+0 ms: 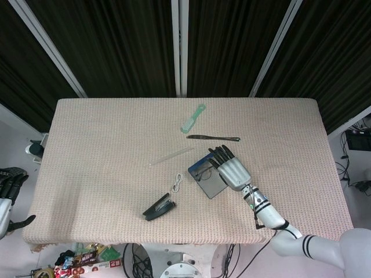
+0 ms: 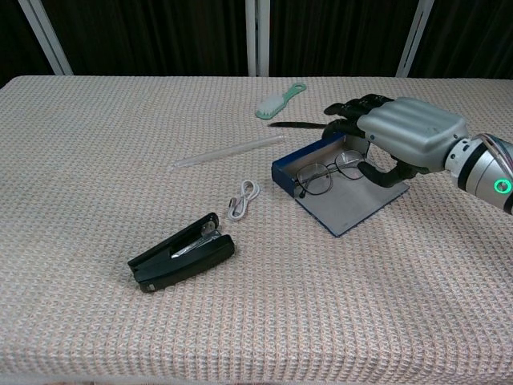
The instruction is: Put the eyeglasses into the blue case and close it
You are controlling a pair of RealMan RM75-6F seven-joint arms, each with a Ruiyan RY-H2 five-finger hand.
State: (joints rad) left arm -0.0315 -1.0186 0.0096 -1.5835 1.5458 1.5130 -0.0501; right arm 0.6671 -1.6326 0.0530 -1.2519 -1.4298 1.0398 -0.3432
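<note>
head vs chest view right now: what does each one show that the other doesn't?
Head only: the left hand at the far left edge off the table, floor clutter below the table's near edge, and the whole table outline.
Chest only: a side-on look at the glasses lying in the open case, with the right hand's thumb at the edge of one lens.
Both: right hand, case, stapler, cable, brush, clear rod, dark knife-like item.
</note>
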